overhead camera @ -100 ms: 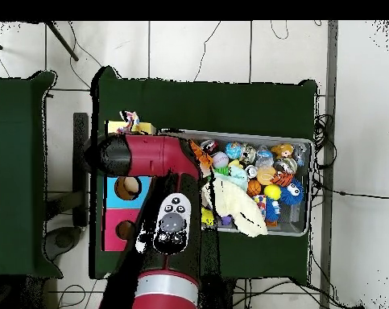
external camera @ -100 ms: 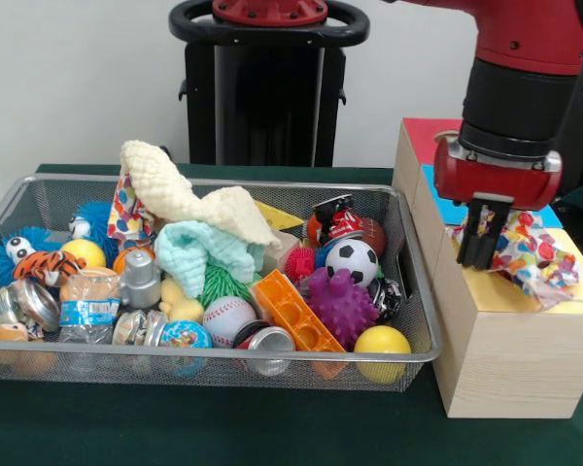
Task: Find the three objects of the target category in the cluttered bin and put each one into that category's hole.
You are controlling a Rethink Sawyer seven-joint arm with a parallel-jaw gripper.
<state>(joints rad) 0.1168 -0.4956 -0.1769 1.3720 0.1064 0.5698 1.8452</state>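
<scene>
My gripper [external camera @ -100 ms: 483, 254] hangs over the near end of the wooden box [external camera @ -100 ms: 510, 359], to the right of the wire bin [external camera @ -100 ms: 39, 199]. Its fingers are shut on the edge of a polka-dot cloth [external camera @ -100 ms: 534, 254] that lies crumpled on the box's yellow top. In the overhead view that cloth [overhead camera @ -100 ms: 131, 122] peeks out beyond my arm, which hides the gripper. In the bin lie a cream knit cloth [external camera @ -100 ms: 175, 189], a mint cloth [external camera @ -100 ms: 199, 254] and another polka-dot cloth [external camera @ -100 ms: 126, 214].
The bin is heaped with balls, cans, a bottle, an orange block [external camera @ -100 ms: 293, 311] and a purple spiky ball [external camera @ -100 ms: 342, 306]. The box top has a blue section with a hole [overhead camera @ -100 ms: 126, 187] and a pink section with a hole [overhead camera @ -100 ms: 123, 232].
</scene>
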